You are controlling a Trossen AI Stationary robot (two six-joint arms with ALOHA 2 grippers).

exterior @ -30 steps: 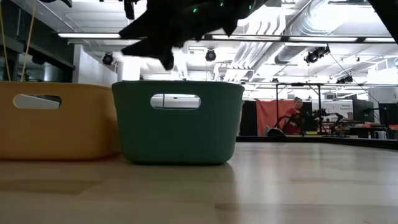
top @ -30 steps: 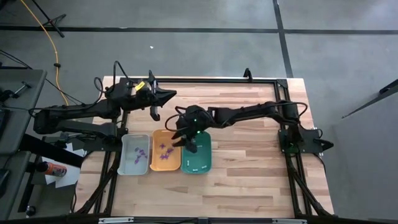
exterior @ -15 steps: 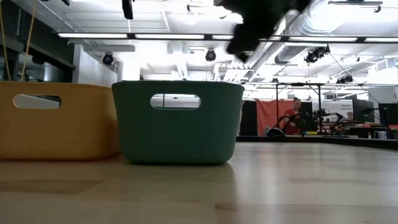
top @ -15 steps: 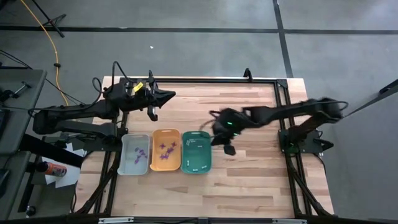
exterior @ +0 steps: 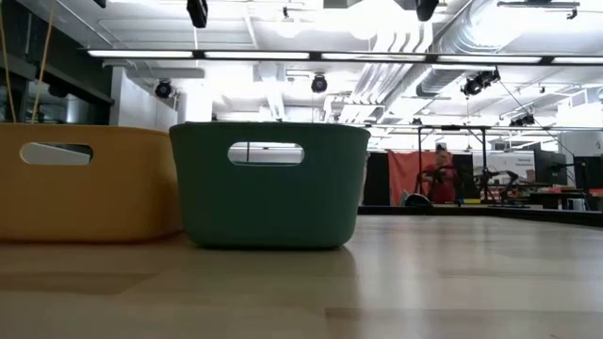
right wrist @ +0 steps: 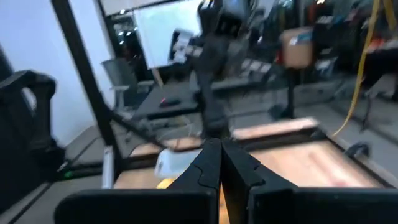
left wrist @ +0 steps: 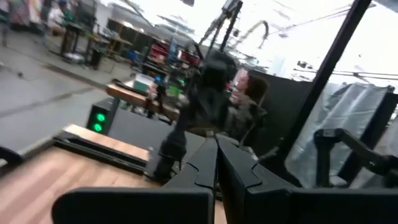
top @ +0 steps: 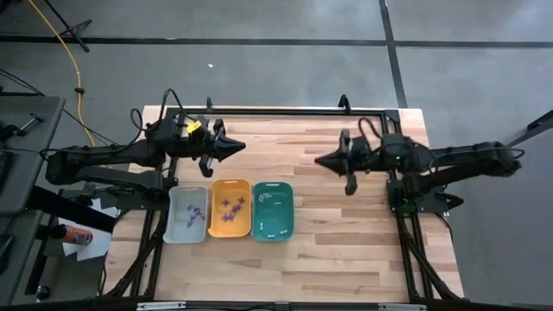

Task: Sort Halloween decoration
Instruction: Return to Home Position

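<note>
readable text: none, tbh | yellow tag [top: 195, 127] on the left arm [top: 104, 157], by its wrist: way too small to make out | room behind: signs just blur

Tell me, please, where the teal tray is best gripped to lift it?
Probably the short end wall of the teal tray, at the rim above its handle slot: come straight down, jaws astride the thin wall; the top is open.
</note>
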